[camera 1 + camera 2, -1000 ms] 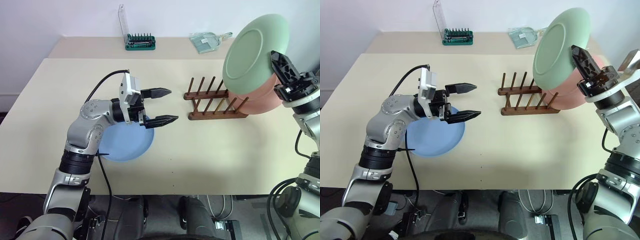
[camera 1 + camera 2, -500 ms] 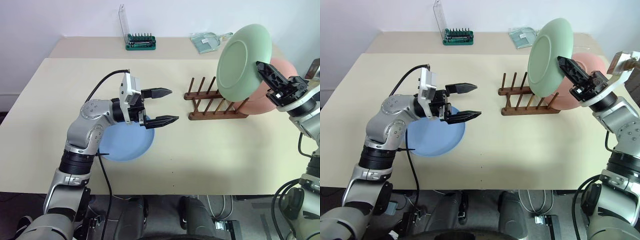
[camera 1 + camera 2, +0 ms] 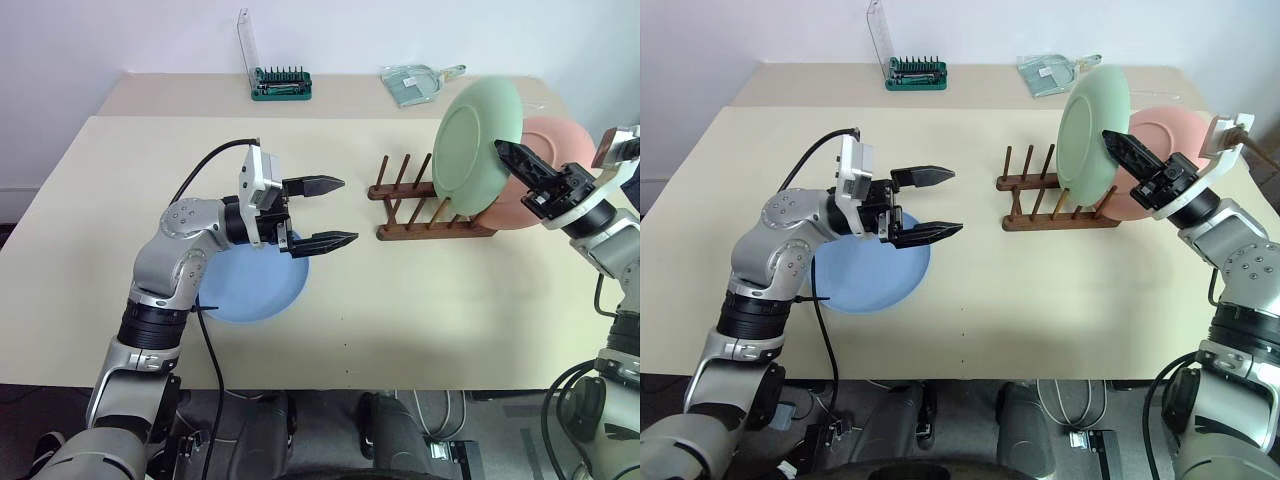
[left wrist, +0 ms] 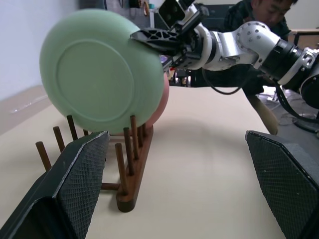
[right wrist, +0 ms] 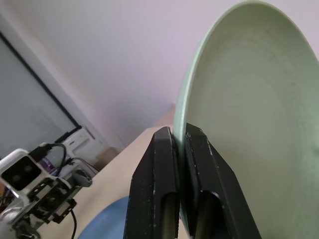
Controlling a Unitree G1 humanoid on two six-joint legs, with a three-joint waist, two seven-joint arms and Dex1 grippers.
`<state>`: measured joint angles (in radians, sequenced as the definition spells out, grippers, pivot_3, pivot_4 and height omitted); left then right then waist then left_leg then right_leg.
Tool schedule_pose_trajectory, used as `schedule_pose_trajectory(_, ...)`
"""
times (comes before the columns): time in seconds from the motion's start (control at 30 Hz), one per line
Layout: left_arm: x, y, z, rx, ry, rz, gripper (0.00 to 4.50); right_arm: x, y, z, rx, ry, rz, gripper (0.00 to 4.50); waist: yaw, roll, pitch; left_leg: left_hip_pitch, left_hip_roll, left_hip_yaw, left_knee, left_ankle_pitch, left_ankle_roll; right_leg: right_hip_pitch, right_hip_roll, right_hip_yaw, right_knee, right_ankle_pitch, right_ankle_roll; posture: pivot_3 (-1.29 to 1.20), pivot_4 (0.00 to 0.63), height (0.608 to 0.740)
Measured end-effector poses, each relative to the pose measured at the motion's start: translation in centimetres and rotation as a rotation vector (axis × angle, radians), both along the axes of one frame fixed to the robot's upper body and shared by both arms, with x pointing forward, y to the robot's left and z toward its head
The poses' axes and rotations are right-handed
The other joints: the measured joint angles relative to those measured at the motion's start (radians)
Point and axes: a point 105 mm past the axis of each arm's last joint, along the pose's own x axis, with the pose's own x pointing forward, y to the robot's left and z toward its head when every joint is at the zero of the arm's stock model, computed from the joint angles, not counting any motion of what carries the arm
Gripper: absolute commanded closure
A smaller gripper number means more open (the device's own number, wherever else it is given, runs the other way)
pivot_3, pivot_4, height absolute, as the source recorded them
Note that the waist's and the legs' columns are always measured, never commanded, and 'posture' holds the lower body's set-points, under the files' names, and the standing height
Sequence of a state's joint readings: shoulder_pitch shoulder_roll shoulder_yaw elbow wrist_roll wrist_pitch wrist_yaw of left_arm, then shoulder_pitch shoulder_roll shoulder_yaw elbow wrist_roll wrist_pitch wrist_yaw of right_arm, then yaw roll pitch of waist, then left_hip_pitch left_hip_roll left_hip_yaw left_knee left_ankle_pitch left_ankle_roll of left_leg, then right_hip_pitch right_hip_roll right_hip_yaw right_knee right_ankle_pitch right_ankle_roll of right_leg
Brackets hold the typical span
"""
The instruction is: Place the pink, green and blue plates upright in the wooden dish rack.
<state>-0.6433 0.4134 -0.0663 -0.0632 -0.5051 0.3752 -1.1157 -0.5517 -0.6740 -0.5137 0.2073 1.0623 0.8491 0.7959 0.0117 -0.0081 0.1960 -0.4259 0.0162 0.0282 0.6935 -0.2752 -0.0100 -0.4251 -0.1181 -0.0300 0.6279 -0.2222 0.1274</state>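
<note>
**Green plate coming down onto the rack**

Right pincer (image 3: 1118,147) had the green plate (image 3: 475,145) by its rim, fingers pinched close on the edge w/ the rim between them – wrist view showed barely a gap. Plate stood nearly upright, face toward the robot's left, its lower edge right at the pegs on the right half of the rack (image 3: 430,208); whether it had seated between pegs, couldn't tell. Pink plate (image 3: 545,165) was already standing in the rack just behind the green one, at the rack's right end.

Key relation, as I judged it: plate's flat face ran across the rack's rails, so the edge had to drop straight down into a slot next to the pink plate. Right arm was the one on the job, obviously; left was well off.

Left pincer (image 3: 335,212) hung wide open, holding nothing, pointing toward the rack over the far edge of the blue plate (image 3: 248,285), which lay flat on the counter (image 3: 420,320), untouched.

Vs. a second ago: green plate was held high then, tilted back above the rack. Since then it dropped and swung more upright, arm reaching in lower. Left arm, blue plate, rack – no change.
</note>
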Motion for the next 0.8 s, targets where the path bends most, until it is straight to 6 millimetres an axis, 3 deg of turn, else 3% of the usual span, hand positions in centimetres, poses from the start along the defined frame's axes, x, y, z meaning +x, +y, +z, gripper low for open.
schedule_pose_trajectory(0.03, 0.0, 0.0, 0.0, 0.001, 0.005, 0.001, 0.0, 0.1, -0.1, -0.1, 0.001, 0.004, -0.005, 3.09, 0.0, 0.0, 0.0, 0.0, 0.0, 0.0, 0.0, 0.0, 0.0, 0.0, 0.0, 0.0, 0.0, 0.0, 0.0, 0.0, 0.15, 0.724)
schedule_pose_trajectory(0.23, -0.2, -0.1, 0.2, 0.001, -0.003, -0.002, 0.0, 0.6, -0.5, -0.1, -0.048, -0.014, -0.072, 0.11, 0.0, 0.0, 0.0, 0.0, 0.0, 0.0, 0.0, 0.0, 0.0, 0.0, 0.0, 0.0, 0.0, 0.0, 0.0, 0.0, 0.15, 0.724)
schedule_pose_trajectory(0.6, -0.2, -0.1, 0.2, -0.002, -0.001, -0.006, 0.0, 1.2, -1.4, 0.7, -0.179, -0.142, -0.217, 0.05, 0.0, 0.0, 0.0, 0.0, 0.0, 0.0, 0.0, 0.0, 0.0, 0.0, 0.0, 0.0, 0.0, 0.0, 0.0, 0.0, 0.15, 0.724)
schedule_pose_trajectory(0.73, -0.1, 0.1, 0.1, 0.017, 0.018, -0.001, 0.0, 0.8, -1.9, 3.2, -0.13, -0.26, -0.265, 0.05, -0.001, 0.0, 0.0, 0.0, 0.0, 0.0, 0.0, 0.0, 0.0, 0.0, 0.0, 0.0, 0.0, 0.0, 0.0, 0.0, 0.15, 0.724)
schedule_pose_trajectory(0.8, 0.5, 0.8, -0.1, 0.05, 0.096, 0.015, 0.0, -0.5, -0.9, 4.8, -0.135, -0.336, -0.202, 0.05, -0.001, 0.0, 0.0, 0.0, 0.0, 0.0, -0.001, 0.0, 0.0, 0.0, 0.0, 0.0, 0.0, 0.0, 0.0, 0.0, 0.15, 0.724)
